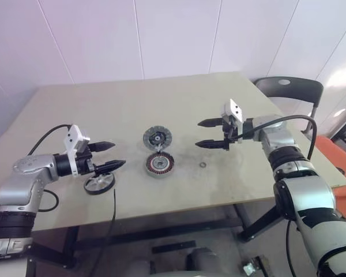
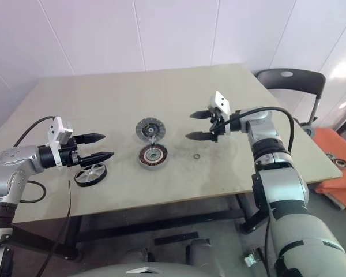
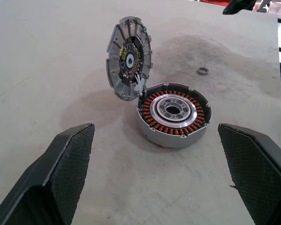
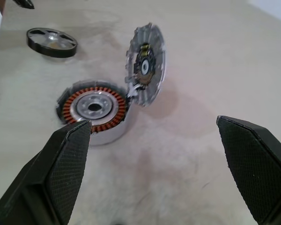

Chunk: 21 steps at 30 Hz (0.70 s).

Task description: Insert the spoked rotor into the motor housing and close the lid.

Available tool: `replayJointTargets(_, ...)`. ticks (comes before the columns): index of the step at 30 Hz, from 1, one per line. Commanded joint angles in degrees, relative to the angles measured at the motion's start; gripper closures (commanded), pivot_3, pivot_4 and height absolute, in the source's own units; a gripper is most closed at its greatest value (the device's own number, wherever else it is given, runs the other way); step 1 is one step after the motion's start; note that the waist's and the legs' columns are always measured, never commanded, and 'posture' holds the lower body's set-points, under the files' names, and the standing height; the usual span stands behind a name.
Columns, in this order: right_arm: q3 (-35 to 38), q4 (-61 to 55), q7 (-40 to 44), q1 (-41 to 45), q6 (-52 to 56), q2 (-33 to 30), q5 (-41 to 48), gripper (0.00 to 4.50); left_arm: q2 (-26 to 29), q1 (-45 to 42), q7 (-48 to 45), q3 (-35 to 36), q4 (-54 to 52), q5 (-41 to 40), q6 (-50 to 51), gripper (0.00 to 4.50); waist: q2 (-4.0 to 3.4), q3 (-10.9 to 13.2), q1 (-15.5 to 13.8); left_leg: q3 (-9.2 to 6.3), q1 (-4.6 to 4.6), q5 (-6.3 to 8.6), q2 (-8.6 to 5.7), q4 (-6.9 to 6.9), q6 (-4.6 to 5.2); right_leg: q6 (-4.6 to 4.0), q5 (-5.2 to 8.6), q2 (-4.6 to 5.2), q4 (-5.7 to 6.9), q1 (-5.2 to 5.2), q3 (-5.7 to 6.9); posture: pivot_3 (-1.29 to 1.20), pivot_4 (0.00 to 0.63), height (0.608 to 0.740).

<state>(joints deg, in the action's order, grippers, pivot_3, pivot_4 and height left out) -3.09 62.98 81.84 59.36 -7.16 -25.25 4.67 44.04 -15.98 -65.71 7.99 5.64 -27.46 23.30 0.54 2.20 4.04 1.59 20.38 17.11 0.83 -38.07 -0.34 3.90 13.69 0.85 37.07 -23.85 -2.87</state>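
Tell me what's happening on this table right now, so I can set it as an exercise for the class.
A two-armed robot is partway through assembling a small motor, and nothing is held yet. The motor housing sits mid-table with its copper windings exposed, and its lid stands open, propped up at the housing's far edge. The spoked rotor lies on the table at the robot's left, just below the open left gripper. The right gripper, also open, hovers on the other side above the table, near a small metal ring.
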Motion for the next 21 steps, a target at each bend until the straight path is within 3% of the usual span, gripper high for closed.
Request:
replayJointTargets(1,0.7,0.7,-0.5,2.5,-1.7,0.2,-0.2,0.01,0.9,-0.7,0.5,1.6,-1.1,-0.1,-0.7,0.0,0.0,0.0,-0.1,0.0,0.01,0.0,0.0,0.0,0.0,0.0,0.0,0.01,0.0,0.0,0.0,0.0,0.0,0.74)
replayJointTargets(12,2.4,3.5,-3.0,4.2,-3.1,1.3,0.9,0.01,-0.7,-6.2,4.6,0.7,3.5,3.5,-4.4,0.0,0.0,0.0,0.0,-0.01,-0.01,0.0,-0.01,0.0,0.0,0.0,0.0,0.01,0.01,0.01,0.0,0.0,0.0,0.74)
replayJointTargets(21,4.0,4.3,-3.1,6.2,-1.3,3.6,1.7,0.01,-2.8,-5.2,6.6,1.2,0.9,2.5,-3.9,0.0,0.0,0.0,0.0,0.0,0.03,0.0,0.0,0.01,0.0,0.0,-0.01,0.12,0.03,-0.04,-0.01,0.0,0.0,0.74)
